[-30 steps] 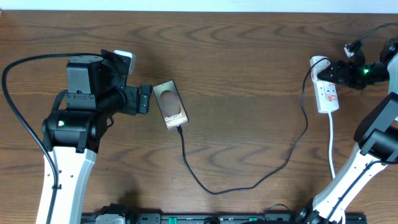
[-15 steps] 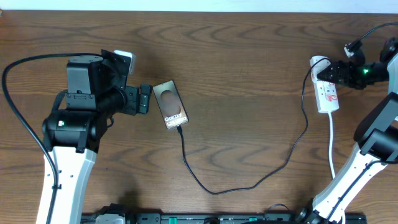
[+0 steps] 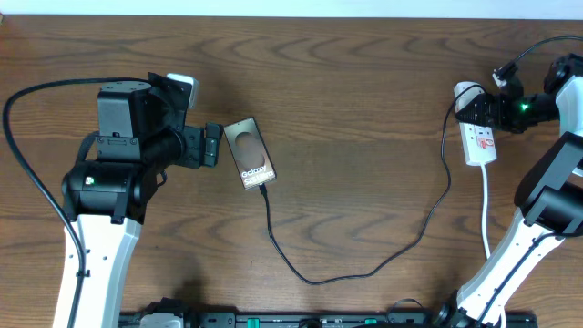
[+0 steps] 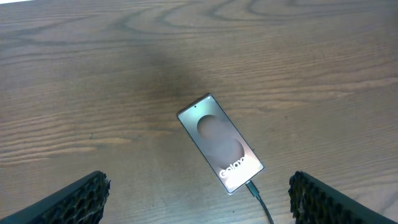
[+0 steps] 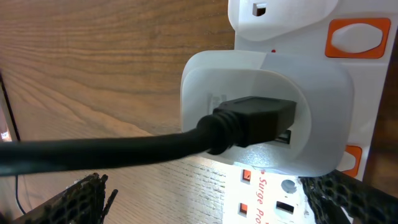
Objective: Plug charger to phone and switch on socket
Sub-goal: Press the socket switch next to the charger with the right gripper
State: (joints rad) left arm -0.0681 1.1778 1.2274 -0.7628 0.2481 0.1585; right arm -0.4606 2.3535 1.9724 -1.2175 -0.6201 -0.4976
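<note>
Ahead of right fingers point(image 5: 81, 199): socket point(image 5: 280, 18) | left fingers point(image 4: 74, 199): phone point(image 4: 221, 144) ahead, apart

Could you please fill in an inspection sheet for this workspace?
Surface: dark brown wood-grain table, no spills seen.
Job's things: flat dark phone with white "Galaxy" lettering, lying flat; narrow white power strip with red markings, whether it is switched on unclear.
Clutter: nothing seen.
End effectors: left end effector open, beside the phone, not gripping; right end effector open, at the strip's far end.
Cables: thin black charger cable plugged into the phone's lower end and a white adapter on the strip; white cord leaves the strip; thick black arm cable at left.
Surroundings: black rail along the table's near edge.
</note>
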